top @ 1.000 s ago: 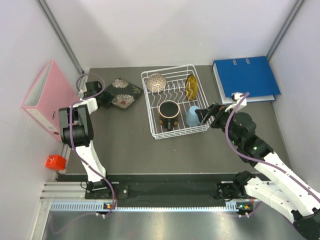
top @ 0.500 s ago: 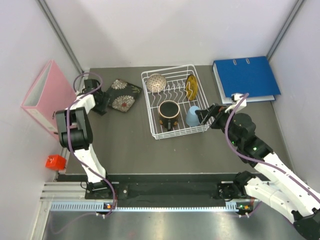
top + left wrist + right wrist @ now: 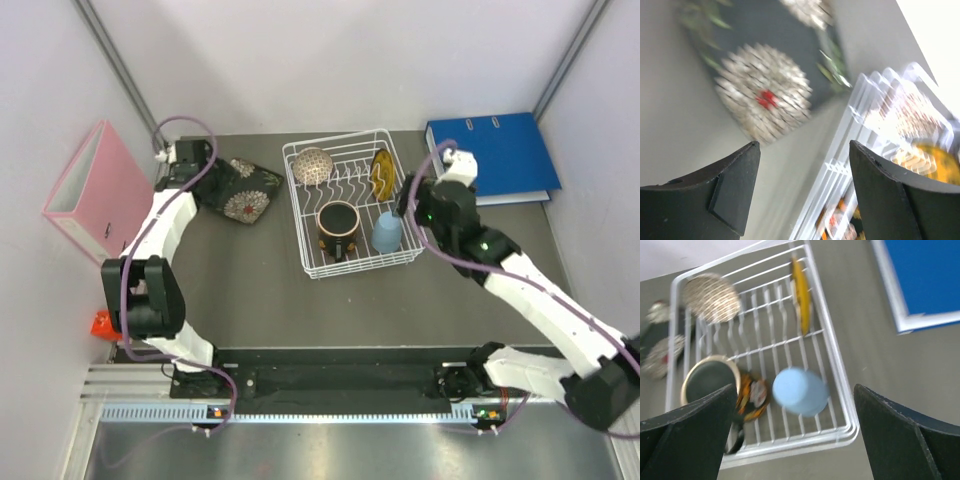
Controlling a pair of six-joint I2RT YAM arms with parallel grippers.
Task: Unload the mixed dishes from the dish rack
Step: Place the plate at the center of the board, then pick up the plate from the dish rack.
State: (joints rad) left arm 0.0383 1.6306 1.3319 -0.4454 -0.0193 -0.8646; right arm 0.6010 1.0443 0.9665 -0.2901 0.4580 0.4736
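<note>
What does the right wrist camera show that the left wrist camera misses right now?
Only the right wrist view shows the light-blue cup inside the dish rack and the blue binder on the table beside it. Only the left wrist view shows the left gripper, jaws apart with nothing between them. Both show the rack, the speckled bowl, the amber plate standing in the prongs, the dark mug, and the floral plate on the table. The floral plate is large on the left wrist and a sliver on the right.

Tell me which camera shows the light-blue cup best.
Right wrist: the light-blue cup fills more of the frame, unobstructed in the dish rack, though blurred. Top external shows it small beside the mug. Left wrist misses it.
</note>
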